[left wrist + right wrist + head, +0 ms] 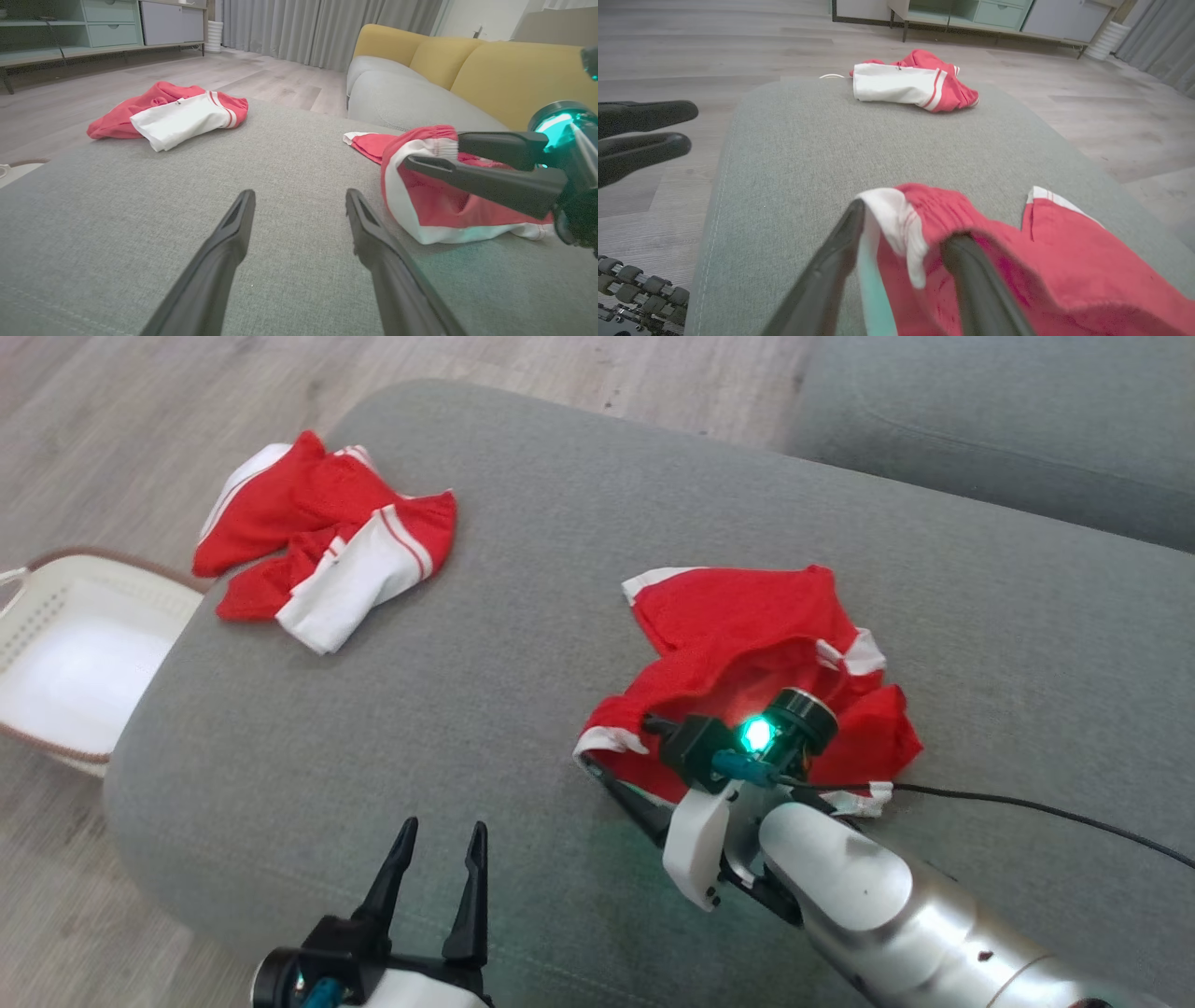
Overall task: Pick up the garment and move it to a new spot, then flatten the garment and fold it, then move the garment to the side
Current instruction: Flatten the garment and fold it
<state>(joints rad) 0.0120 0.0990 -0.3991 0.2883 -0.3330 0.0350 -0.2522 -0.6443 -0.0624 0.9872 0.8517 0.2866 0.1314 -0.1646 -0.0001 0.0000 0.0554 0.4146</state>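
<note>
Red garment (747, 625) lies crumpled on the grey cushion (560, 523), white waistband (887, 210) between the loosely parted fingers of our right gripper (906, 224) (nearer arm, no pinch seen); left gripper (443, 831) gapes empty, leftward.

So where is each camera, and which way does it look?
Left wrist: low over the couch, looks along the left gripper toward curtains; right gripper at its right.
Right wrist: low too, looks along its fingers, garment between them, toward a cabinet.
Head: up high, looks down at couch and both grippers.
All three share the far garment.
</note>
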